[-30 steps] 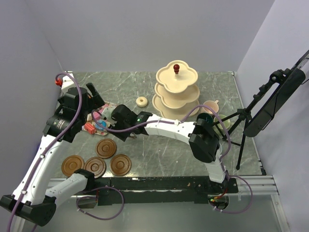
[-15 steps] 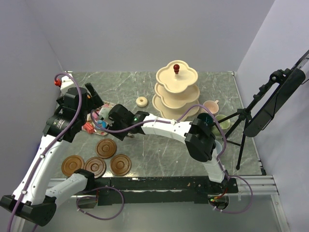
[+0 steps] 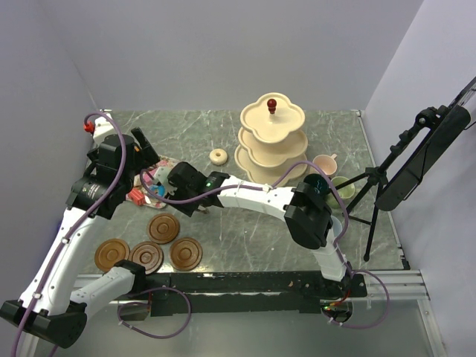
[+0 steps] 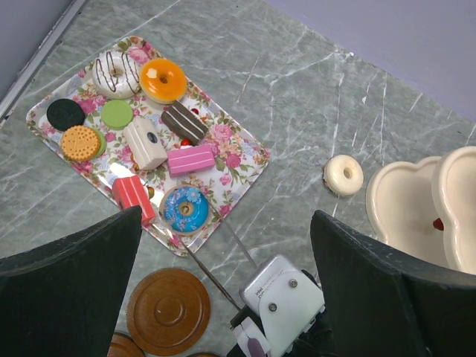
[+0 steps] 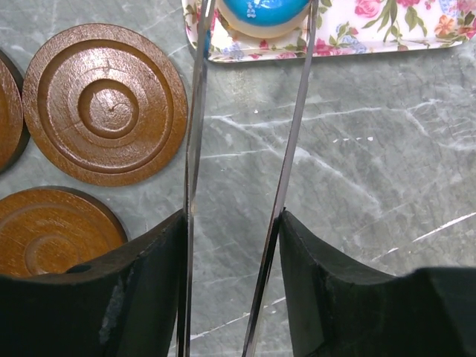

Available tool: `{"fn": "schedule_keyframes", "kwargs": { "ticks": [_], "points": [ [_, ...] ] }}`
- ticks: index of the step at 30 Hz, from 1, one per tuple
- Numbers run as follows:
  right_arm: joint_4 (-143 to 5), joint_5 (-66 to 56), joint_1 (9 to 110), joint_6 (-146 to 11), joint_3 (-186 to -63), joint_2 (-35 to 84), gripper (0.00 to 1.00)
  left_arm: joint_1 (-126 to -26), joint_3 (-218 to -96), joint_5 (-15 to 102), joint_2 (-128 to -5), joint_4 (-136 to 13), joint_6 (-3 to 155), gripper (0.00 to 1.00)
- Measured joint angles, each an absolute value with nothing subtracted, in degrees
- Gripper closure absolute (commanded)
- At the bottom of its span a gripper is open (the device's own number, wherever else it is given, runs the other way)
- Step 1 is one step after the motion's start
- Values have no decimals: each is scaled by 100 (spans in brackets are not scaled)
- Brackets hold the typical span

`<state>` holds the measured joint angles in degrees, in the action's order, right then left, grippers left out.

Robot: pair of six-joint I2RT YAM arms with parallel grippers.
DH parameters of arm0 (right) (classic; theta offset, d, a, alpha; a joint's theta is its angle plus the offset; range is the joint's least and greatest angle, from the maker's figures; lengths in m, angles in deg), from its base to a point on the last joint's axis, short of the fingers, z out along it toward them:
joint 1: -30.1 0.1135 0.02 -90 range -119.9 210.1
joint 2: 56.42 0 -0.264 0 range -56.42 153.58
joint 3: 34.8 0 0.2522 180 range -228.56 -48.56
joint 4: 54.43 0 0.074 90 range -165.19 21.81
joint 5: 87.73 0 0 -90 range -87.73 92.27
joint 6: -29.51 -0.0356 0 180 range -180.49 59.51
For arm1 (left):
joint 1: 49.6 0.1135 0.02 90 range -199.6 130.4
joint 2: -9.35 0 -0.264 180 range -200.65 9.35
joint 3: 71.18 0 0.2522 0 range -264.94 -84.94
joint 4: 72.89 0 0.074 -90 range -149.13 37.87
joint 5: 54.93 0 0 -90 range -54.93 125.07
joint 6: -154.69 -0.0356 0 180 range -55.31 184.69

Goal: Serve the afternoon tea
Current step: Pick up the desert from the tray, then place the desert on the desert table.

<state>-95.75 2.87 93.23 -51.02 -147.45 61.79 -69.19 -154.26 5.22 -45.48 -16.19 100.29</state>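
My top camera looks down from high, well back of the floral tray, my left wrist camera hangs nearer above it, and my right wrist camera stares down close at its near edge, whose blue doughnut all three share.

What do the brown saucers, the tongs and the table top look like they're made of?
The saucers: probably turned wood, glossy varnish; concentric rings and faint grain show. The tongs: thin metal strips with a dull sheen. The table top: grey-green marble look with white veins, possibly a printed surface.
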Motion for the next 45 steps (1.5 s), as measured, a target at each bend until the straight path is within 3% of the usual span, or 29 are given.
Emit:
{"fn": "schedule_keyframes", "kwargs": {
  "ticks": [2, 8, 22, 36, 45],
  "points": [
    [-9592, 290, 9323, -5102, -14752, 6179, 53, -6919, -15426, 522, -4548, -1615, 10029, 0],
    [-9585, 349, 9323, -5102, -14756, 6179, 59, -6919, -15426, 518, -4504, -1617, 10031, 0],
    [-9485, 1114, 9275, -5362, -14190, 5340, 60, -6945, -15428, 524, -4436, -1646, 10031, 0],
    [-9671, 2311, 8501, -6501, -12164, 4114, 61, -6948, -15428, 535, -4436, -1648, 10029, 0],
    [-9684, 2707, 8254, -6946, -11681, 3788, 61, -6956, -15428, 570, -4436, -1648, 10031, 0]
  ]
}}
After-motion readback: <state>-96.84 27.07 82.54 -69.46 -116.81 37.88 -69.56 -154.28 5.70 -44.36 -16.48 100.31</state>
